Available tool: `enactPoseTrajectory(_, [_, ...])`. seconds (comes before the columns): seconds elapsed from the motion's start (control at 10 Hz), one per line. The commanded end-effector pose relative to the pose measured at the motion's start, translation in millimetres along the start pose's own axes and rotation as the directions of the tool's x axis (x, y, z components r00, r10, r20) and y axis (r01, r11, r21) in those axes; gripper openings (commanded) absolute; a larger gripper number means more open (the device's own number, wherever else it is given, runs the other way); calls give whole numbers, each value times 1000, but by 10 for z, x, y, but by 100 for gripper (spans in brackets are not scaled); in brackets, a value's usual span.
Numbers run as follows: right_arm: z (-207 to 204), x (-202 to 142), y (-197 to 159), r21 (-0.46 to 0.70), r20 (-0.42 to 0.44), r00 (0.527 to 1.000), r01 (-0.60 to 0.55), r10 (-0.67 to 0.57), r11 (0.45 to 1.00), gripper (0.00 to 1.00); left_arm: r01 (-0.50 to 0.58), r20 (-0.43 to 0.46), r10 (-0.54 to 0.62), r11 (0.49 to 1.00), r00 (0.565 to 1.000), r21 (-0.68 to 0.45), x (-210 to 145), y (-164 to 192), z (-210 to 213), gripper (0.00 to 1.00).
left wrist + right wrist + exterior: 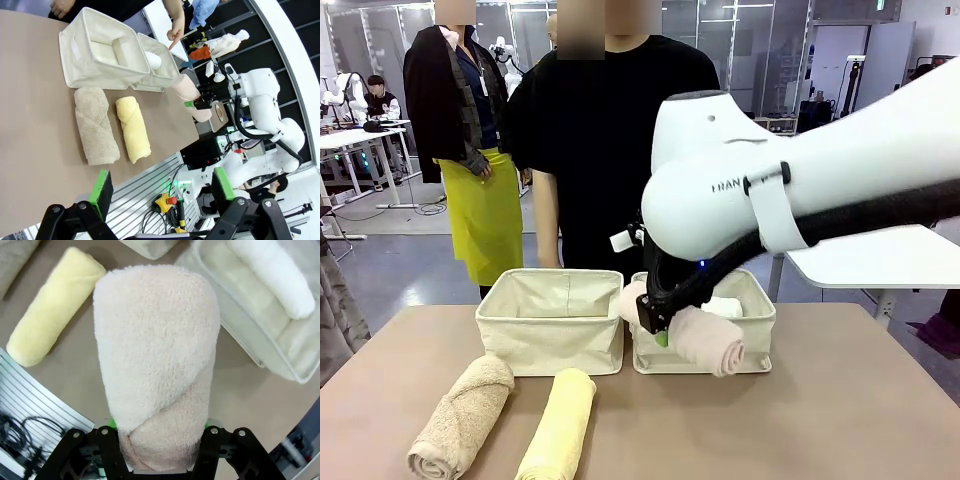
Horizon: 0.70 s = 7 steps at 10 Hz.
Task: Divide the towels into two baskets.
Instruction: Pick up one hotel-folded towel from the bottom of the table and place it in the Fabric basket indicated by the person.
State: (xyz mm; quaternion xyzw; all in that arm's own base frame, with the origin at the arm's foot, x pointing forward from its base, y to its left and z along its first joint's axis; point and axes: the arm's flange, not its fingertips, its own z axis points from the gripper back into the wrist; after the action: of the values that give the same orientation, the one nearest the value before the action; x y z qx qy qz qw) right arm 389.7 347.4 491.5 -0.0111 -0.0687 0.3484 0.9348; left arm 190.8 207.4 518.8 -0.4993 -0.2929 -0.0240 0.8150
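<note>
Far left on the table [840, 420], the shaggy tan towel [460, 415] lies rolled, and just beside it is the pale yellow towel [558, 425], both in front of the left basket [552, 335]. The front view gives no look inside that basket, but the left wrist view looks down into it and finds no towel there. That same wrist view shows the left gripper [162, 189] high above the near table edge, green pads spread wide with nothing between them. Moving to the middle, the right gripper [662, 335] has its jaws closed around the pinkish cream towel [705, 340], gripping it near its middle, with the roll jutting out in the air in front of the right basket [755, 320]. From the front the black gripper hides most of the grip, with one green pad peeking out. The right wrist view looks straight along the roll, green showing at either side of it near the black fingers, and bare tabletop lies under it between the yellow towel and the right basket. Inside that basket lies the white towel [725, 307]. A person [610, 140] stands behind the baskets, and the left wrist view catches their hand [175, 34] with a finger pointing down beside the right basket's far side.
</note>
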Motion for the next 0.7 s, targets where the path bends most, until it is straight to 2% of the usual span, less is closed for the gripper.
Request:
enactPoseTrajectory(0.0, [200, 365, -195, 21, -49, 957, -285, 286, 958, 56, 5, 4, -5, 1000, 1000, -15, -6, -24, 24, 100])
enactPoseTrajectory(0.1, [192, 549, -305, -28, -80, 948, -312, 309, 950, 56, 5, 4, -5, 1000, 1000, -15, -6, -24, 24, 100])
enactPoseTrajectory(0.2, [180, 698, -438, -1, -69, 928, -366, 365, 931, 56, 5, 4, -5, 1000, 1000, -15, -6, -24, 24, 100])
enactPoseTrajectory(0.4, [69, 883, -693, -17, -75, 853, -519, 517, 855, 56, 5, 4, -5, 1000, 1000, -15, -6, -24, 24, 100])
enactPoseTrajectory(0.6, [-116, 979, -937, -79, -11, 817, -575, 576, 814, 56, 5, 4, -5, 1000, 1000, -15, -6, -24, 24, 100])
